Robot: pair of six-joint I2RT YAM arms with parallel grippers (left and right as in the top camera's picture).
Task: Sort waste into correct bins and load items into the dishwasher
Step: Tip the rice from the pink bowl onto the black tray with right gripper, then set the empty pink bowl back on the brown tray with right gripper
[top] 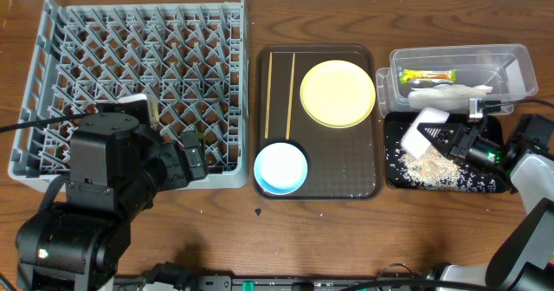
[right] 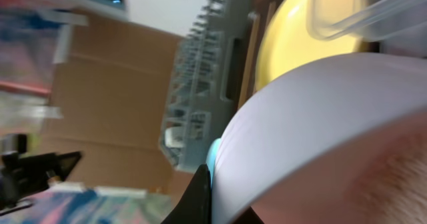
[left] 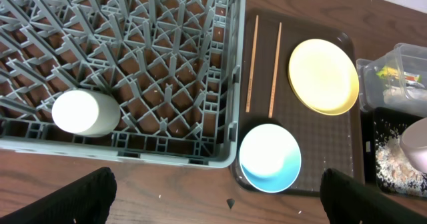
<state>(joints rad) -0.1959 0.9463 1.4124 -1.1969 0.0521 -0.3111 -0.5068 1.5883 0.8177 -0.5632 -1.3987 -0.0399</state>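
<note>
white bowl (top: 424,125) tilted, rice (top: 430,171) on black tray (top: 395,137)

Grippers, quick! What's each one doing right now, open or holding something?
Left gripper: open, holding nothing.
Right gripper: shut on the white bowl, tipped over the black tray.

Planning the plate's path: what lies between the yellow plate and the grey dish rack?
Two wooden chopsticks lying on the brown tray; the overhead view shows it.
</note>
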